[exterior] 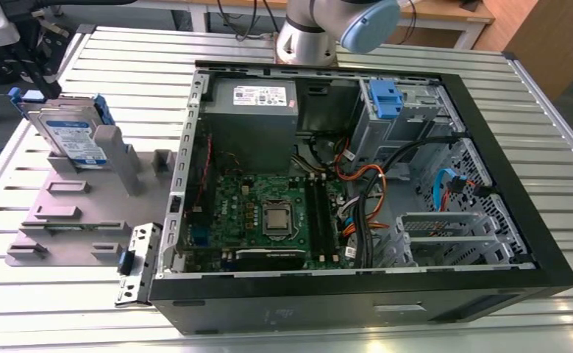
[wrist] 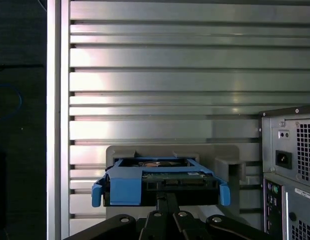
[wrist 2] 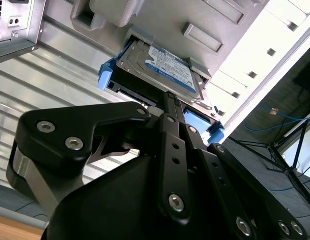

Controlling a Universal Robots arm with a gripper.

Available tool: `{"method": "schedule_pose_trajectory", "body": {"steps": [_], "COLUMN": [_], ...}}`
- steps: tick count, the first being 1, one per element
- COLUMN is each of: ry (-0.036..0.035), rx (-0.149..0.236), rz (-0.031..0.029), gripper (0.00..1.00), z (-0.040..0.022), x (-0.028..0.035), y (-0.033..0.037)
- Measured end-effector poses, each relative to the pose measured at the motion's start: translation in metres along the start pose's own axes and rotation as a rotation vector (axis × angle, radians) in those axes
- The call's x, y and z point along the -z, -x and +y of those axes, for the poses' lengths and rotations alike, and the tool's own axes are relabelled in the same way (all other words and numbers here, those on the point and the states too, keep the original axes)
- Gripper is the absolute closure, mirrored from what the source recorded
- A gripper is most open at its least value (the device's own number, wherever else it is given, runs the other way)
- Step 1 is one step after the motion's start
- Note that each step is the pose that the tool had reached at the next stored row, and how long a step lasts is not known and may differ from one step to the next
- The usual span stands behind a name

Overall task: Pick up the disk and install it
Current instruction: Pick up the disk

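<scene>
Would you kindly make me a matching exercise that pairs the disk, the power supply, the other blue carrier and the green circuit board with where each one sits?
Things:
1. disk
2. power supply
3. other blue carrier
4. green circuit board

Places:
A. flat on the floor of the computer case
B. in the metal drive bay, toward the exterior view's right
C. on edge in the grey holder, outside the case
D. inside the case by the arm's base, toward the exterior view's left

Pairs: 1-C, 2-D, 3-B, 4-A.
</scene>
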State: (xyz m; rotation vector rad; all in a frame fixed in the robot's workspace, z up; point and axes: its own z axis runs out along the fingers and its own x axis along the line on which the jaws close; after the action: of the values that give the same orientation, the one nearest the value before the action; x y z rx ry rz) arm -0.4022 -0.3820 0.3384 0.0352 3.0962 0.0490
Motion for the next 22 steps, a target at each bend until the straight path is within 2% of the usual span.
{"method": "schedule_pose_trajectory", "body": {"steps": [5, 22], "ry": [0.0026, 0.0161], "rx": [0.057, 0.363], "rz": [0.0018, 0.0117], "gripper": [0.89, 0.89], "z": [0.0000, 0.0000], "x": [-0.0001, -0.0008], "y": [0.0000, -0.0001]}}
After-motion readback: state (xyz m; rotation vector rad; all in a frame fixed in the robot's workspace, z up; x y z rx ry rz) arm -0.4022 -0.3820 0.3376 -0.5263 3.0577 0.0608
